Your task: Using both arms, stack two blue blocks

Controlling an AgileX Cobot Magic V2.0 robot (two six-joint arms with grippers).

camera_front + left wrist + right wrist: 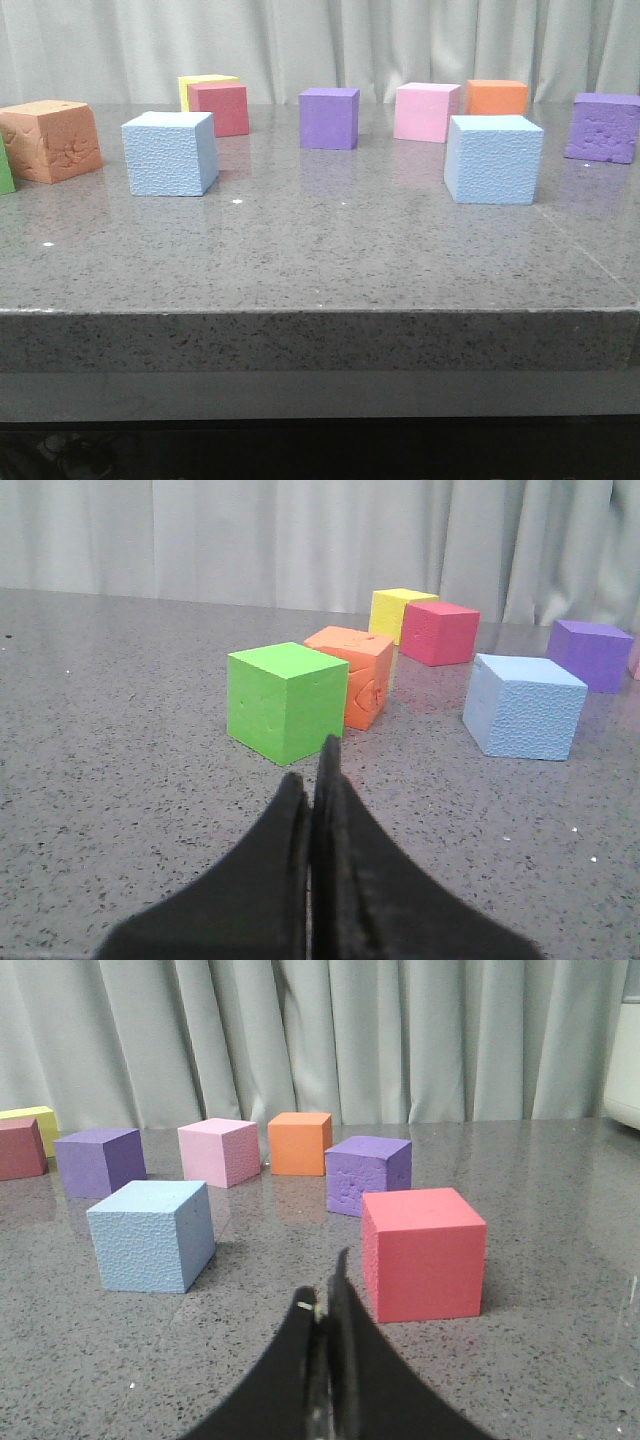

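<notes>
Both blue blocks (170, 153) (493, 158) sit upright, well apart.

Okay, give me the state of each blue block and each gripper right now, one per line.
Left blue block: upright on the table, free, nothing stacked on it.
Right blue block: upright on the table, free, apart from the other.
Left gripper: shut, empty.
Right gripper: shut, empty.

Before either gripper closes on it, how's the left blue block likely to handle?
The left blue block looks like light foam, so it would probably lift easily. Its pebbly faces should grip well. It sits flat and square on the table, so a push would likely slide it, not roll it.
</notes>
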